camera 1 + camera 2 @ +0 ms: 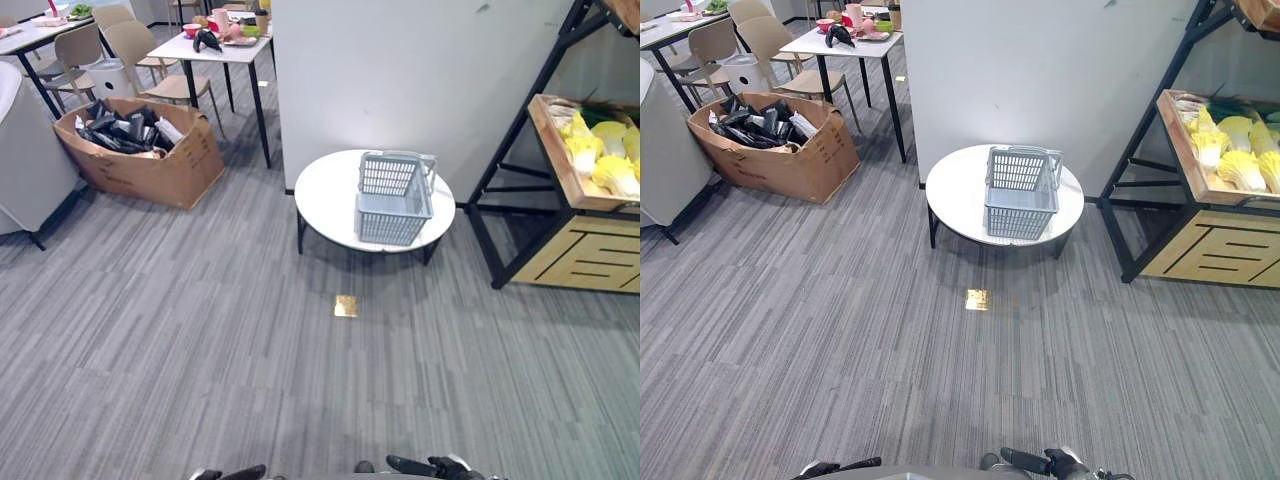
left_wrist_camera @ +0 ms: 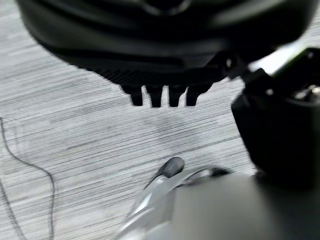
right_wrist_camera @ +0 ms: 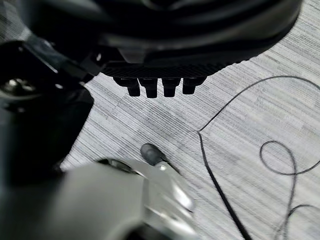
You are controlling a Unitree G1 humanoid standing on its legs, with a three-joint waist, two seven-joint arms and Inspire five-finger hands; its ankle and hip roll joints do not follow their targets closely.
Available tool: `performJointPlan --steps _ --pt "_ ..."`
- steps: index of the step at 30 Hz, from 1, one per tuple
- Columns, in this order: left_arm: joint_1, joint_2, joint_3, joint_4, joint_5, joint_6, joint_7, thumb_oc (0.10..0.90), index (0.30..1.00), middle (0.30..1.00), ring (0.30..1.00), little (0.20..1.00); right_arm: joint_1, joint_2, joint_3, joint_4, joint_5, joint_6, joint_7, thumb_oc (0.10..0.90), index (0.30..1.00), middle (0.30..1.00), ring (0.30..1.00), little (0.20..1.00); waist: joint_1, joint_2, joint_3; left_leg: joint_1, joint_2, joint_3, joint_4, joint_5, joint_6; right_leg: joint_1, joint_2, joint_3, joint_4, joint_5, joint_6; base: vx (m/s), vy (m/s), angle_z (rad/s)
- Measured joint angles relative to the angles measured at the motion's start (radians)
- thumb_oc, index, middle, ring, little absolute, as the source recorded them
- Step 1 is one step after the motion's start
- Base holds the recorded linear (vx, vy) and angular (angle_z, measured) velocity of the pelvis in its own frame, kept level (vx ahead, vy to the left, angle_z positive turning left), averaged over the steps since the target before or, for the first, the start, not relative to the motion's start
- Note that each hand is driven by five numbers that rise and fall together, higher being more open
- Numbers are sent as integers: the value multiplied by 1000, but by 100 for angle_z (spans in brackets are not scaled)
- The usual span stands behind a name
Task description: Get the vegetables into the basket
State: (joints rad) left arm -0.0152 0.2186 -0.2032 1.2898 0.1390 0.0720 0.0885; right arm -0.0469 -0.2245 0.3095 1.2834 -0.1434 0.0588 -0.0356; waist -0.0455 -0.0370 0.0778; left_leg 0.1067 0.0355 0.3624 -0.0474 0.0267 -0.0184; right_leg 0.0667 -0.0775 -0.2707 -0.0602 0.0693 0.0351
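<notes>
An empty grey plastic basket (image 1: 394,197) stands on a low round white table (image 1: 325,195) ahead of me, handles raised. Pale yellow-green cabbages (image 1: 603,152) lie in a wooden crate on the black shelf rack (image 1: 520,150) at the right. My left hand (image 1: 240,472) and right hand (image 1: 432,465) sit low at the near edge, far from the table and the rack. The left hand (image 2: 160,50) hangs over bare carpet with relaxed fingers (image 2: 155,96) and holds nothing. The right hand (image 3: 165,45) hangs the same way, empty.
A white partition wall (image 1: 400,70) rises behind the round table. At the left stand a cardboard box (image 1: 140,150) of dark items, chairs and a cluttered white table (image 1: 215,48). A small shiny gold patch (image 1: 346,306) marks the grey carpet before the round table.
</notes>
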Motion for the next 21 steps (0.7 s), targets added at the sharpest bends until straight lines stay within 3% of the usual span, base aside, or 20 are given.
performJointPlan --steps 5,21 --pt "-32 -8 -1 -24 0 -22 -1 900 1000 1000 1000 1000 -48 13 0 -19 1 -26 -2 900 1000 1000 1000 1000 1 -5 2 20 0 -1 -29 12 -4 12 7 0 -13 4 0 0 0 0" --pt "-43 -5 1 -28 0 -20 -1 900 1000 1000 1000 1000 -52 7 1 7 -6 -20 -6 900 1000 1000 1000 1000 1 -11 16 31 -3 -1 -40 17 -5 25 8 -1 -25 8 1 0 0 0"
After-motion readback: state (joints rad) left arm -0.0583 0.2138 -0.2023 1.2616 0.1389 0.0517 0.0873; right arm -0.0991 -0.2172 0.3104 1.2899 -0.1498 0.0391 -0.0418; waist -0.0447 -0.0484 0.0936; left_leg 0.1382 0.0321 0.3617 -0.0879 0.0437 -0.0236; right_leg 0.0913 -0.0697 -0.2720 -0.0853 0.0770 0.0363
